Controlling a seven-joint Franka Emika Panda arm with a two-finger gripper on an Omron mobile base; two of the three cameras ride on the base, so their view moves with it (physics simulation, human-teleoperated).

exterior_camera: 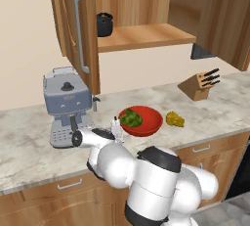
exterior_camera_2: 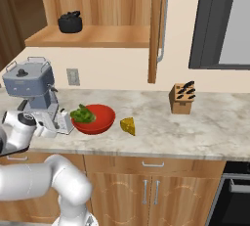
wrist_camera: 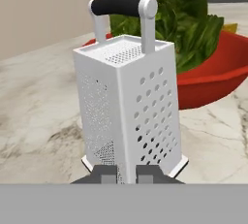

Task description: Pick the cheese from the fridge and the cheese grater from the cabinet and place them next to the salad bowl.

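Beside the glossy red salad bowl [wrist_camera: 218,72], narrow fingers [wrist_camera: 105,174] meet the perforated, tapering metal cheese grater [wrist_camera: 128,106].

The arm reaches low and forward, its tool [wrist_camera: 126,173] closed.

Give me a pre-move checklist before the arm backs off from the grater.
1. Cheese grater upright on the counter: ok.
2. Cheese grater beside the salad bowl, apart from its rim: ok.
3. Cheese on the counter at the bowl's other side: ok.
4. End effector open for a retreat: not ok, the jaws are shut low at the grater's base.
5. End effector free of the grater: cannot tell, the tips overlap its bottom corner.
6. Room to withdraw: cannot tell, the coffee machine stands close beside the arm.
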